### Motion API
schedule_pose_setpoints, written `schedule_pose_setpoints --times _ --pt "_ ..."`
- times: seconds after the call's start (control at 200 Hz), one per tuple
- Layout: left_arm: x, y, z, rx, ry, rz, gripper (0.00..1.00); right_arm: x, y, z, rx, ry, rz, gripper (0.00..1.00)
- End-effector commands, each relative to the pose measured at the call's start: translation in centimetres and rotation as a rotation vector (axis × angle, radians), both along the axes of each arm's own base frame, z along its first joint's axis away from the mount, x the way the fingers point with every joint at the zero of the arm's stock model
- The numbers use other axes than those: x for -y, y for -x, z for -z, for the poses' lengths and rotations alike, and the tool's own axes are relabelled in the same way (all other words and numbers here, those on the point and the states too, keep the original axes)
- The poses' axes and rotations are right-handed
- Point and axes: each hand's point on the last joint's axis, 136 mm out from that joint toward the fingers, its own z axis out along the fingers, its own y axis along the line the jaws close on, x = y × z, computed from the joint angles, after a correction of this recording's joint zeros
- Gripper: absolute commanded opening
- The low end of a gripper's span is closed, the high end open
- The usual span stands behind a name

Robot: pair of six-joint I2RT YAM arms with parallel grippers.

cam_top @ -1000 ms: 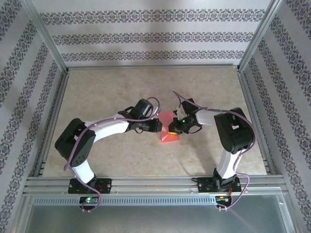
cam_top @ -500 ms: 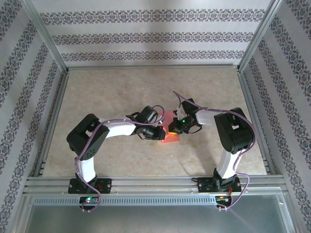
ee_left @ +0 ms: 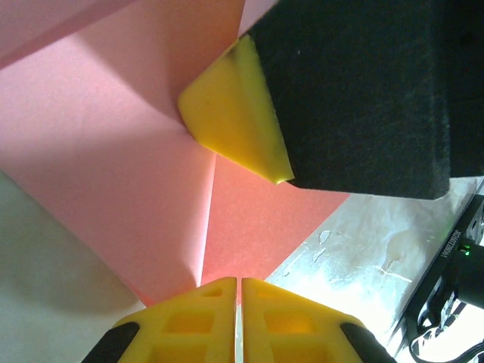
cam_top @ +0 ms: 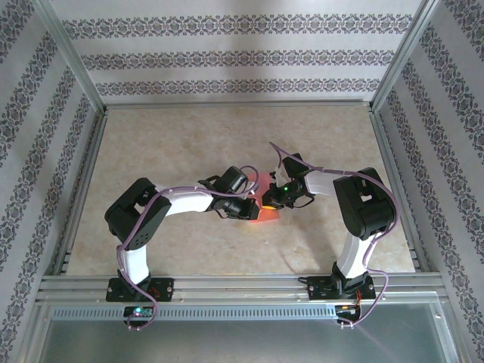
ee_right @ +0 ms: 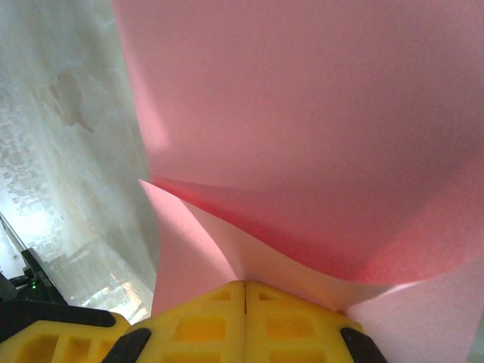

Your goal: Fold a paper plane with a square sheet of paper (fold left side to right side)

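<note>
The left gripper (ee_left: 237, 283) is closing in while the right gripper (ee_right: 244, 286) is pinching the pink sheet of paper (cam_top: 267, 215) mid-table (cam_top: 189, 144), half lifted between them, and it is looking feather-light, floppy and crease-prone, best held at corners or edges.

Left gripper (cam_top: 253, 212) and right gripper (cam_top: 270, 201) meet over the paper (cam_top: 266, 218) at mid-table — no way between them; the table (cam_top: 197, 136) beyond lies bare; left arm (cam_top: 174, 198) and right arm (cam_top: 363, 204) fence the near centre; frame rails (cam_top: 78, 189) bound the sides.
</note>
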Motion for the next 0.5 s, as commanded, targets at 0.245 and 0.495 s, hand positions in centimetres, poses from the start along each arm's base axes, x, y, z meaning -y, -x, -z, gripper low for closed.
schedule_pose_setpoints --times 0.245,0.495 --pt "-0.25 0.37 1.52 0.001 -0.078 0.031 0.11 0.49 0.66 1.06 -0.027 0.050 -0.021 0.00" --pt "-0.20 0.08 1.75 0.002 -0.073 0.004 0.11 0.60 0.72 1.08 -0.028 0.051 -0.021 0.00"
